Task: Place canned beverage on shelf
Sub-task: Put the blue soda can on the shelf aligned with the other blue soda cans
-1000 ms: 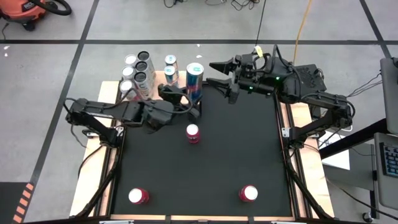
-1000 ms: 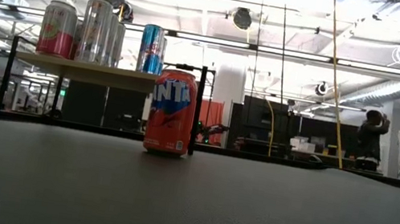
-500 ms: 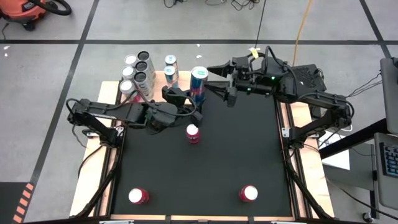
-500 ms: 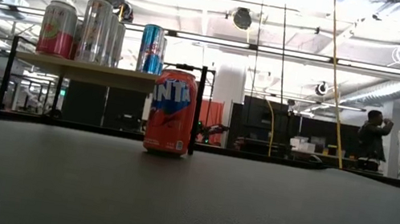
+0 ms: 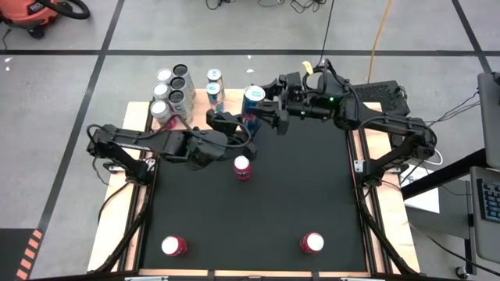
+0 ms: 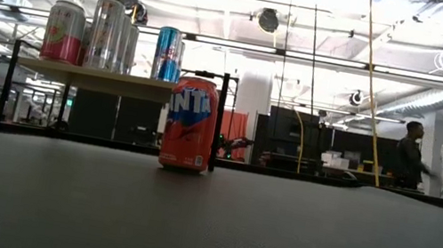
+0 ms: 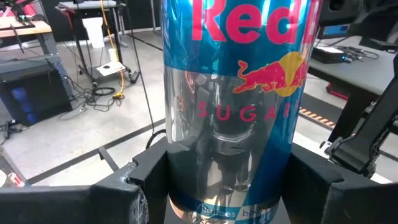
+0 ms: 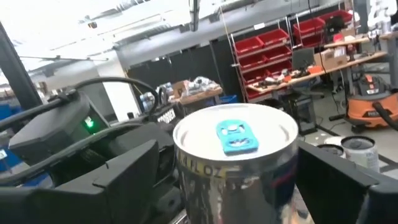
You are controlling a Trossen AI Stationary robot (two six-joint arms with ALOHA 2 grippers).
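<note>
So the left end effector [image 5: 239,122] is clenched on the lower part of a Red Bull can [image 5: 251,100], holding it upright in the air just off the right-hand end of the shelf [image 6: 102,80], near the far edge of the tabletop [image 5: 305,187]. In the left wrist view the can fills the gap between the two dark fingers, logo facing the camera, and it looks like a solid hold. The right end effector [image 8: 227,177] has come in from the other side and sits released around the same can's top. In the right wrist view its fingers stand apart on either side of the lid with the blue tab, and there's a sliver of gap on at least one side, so it isn't squeezing anything. The shelf itself is a pale wood board on thin black supports, and it's carrying a bunch of upright cans [image 5: 173,87]. From table height you can make out a pink one, a couple of silver ones and a blue one up there. An orange Fanta can [image 6: 190,124] stands on the tabletop just in front of the shelf's right post, near the left arm. Two more pale-topped red cans stand well apart at the near edge, one on the left [image 5: 173,246] and one on the right [image 5: 312,243]. A person [image 6: 405,157] is standing way back in the room.
</note>
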